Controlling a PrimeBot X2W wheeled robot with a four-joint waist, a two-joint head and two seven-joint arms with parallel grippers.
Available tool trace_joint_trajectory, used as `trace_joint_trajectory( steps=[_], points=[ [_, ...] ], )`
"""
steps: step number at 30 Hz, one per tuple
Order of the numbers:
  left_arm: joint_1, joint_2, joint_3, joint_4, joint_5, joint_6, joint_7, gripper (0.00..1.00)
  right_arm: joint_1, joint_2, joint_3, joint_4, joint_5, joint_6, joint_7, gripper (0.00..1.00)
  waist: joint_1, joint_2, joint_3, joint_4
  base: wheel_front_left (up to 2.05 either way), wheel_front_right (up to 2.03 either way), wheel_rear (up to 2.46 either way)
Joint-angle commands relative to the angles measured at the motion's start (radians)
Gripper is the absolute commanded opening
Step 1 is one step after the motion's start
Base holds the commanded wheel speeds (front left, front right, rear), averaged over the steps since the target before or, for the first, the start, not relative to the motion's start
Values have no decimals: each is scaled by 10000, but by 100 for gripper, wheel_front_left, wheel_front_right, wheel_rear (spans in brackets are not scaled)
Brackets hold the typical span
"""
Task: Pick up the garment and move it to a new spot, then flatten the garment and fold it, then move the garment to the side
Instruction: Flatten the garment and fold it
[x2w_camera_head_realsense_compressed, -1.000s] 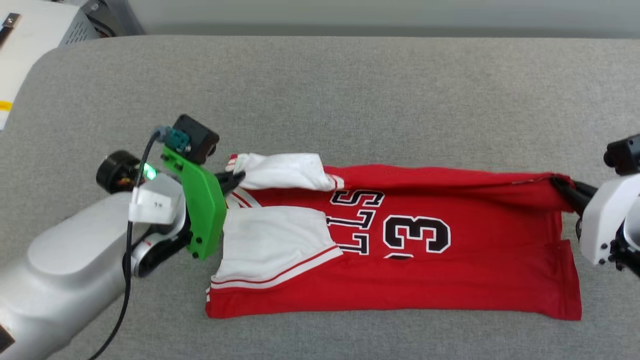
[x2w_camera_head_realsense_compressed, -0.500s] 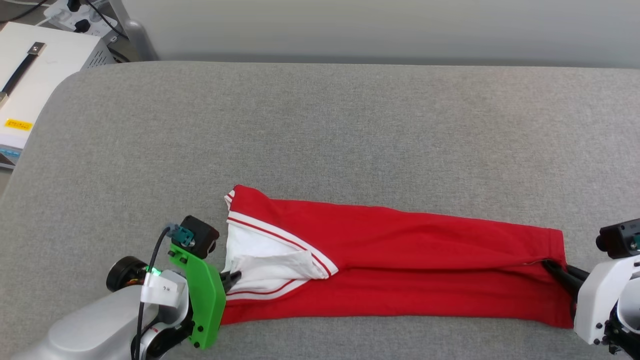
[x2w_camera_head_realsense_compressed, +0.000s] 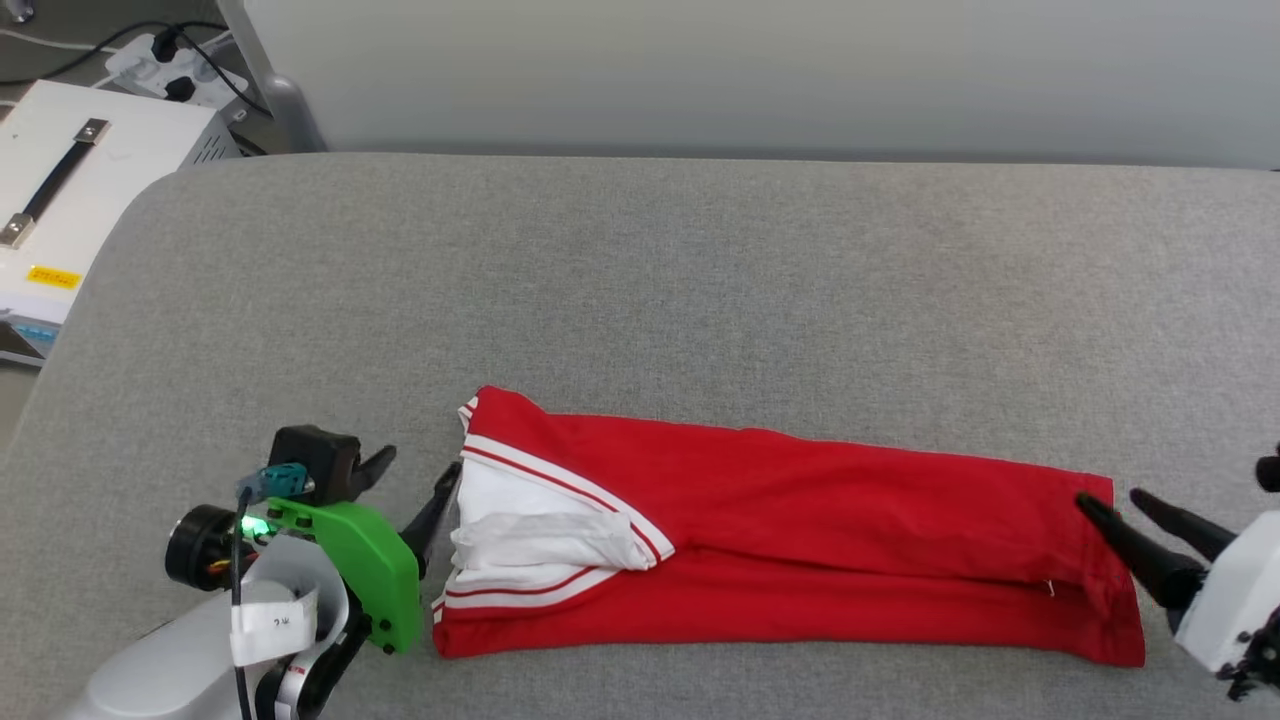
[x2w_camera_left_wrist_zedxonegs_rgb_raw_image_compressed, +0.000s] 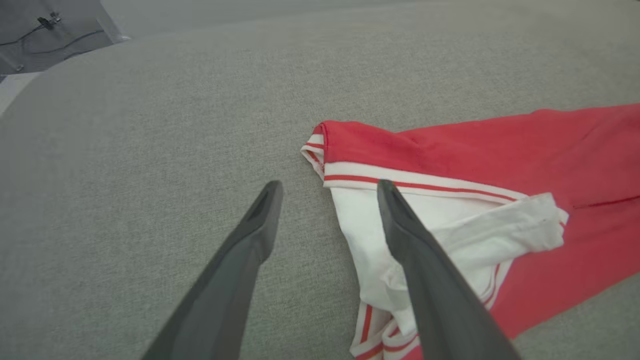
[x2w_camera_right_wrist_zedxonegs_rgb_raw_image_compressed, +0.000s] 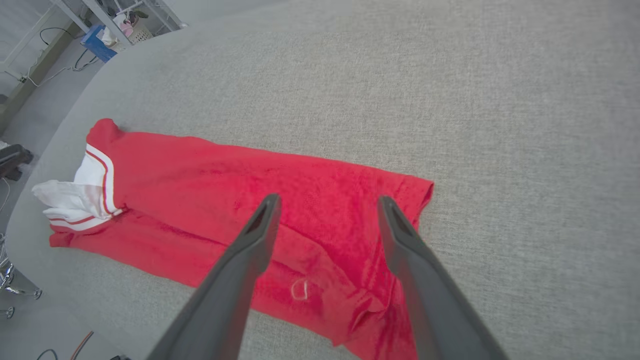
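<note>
The garment (x2w_camera_head_realsense_compressed: 800, 540) lies on the grey table as a long red strip, folded lengthwise, its white sleeves (x2w_camera_head_realsense_compressed: 530, 535) bunched at the left end. My left gripper (x2w_camera_head_realsense_compressed: 420, 465) stands open just beside that sleeve end with nothing between its fingers. From the left wrist, the left gripper (x2w_camera_left_wrist_zedxonegs_rgb_raw_image_compressed: 330, 185) shows one finger over bare table and the other over the white sleeve (x2w_camera_left_wrist_zedxonegs_rgb_raw_image_compressed: 450, 225). My right gripper (x2w_camera_head_realsense_compressed: 1108, 497) is open at the garment's right end. In the right wrist view the right gripper (x2w_camera_right_wrist_zedxonegs_rgb_raw_image_compressed: 328, 199) hovers above the red hem (x2w_camera_right_wrist_zedxonegs_rgb_raw_image_compressed: 350, 260), holding nothing.
The grey padded table (x2w_camera_head_realsense_compressed: 700, 280) has a rounded left corner and wide free room behind the garment. A white box with a black handle (x2w_camera_head_realsense_compressed: 60, 190) and a power strip (x2w_camera_head_realsense_compressed: 160, 60) sit off the table's left end. The garment lies close to the front edge.
Both grippers held the garment's far edge, drew it over toward the front so the printed side got covered, and have now let go and opened. The head camera has tilted.
</note>
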Motion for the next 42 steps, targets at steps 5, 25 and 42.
trace_joint_trajectory(
  steps=[5, 25, 42],
  points=[
    [431, 76, 596, -385, 511, 885, -782, 100, 320, -502, -964, -185, 404, -6, 145, 100, 1, 0, -235, 119, 0, 0, 0],
    [3454, -2202, 6078, -1579, 5615, 2168, -949, 100, -548, 52, -1038, 2185, 1015, -6, 2459, 100, 1, 0, 456, 817, 0, 0, 0],
    [4987, -4261, 8483, -1825, 8492, 839, -950, 100, -798, 720, 490, 2987, 1231, -6, 2718, 0, 1, 0, 539, 1074, 0, 0, 0]
  ],
)
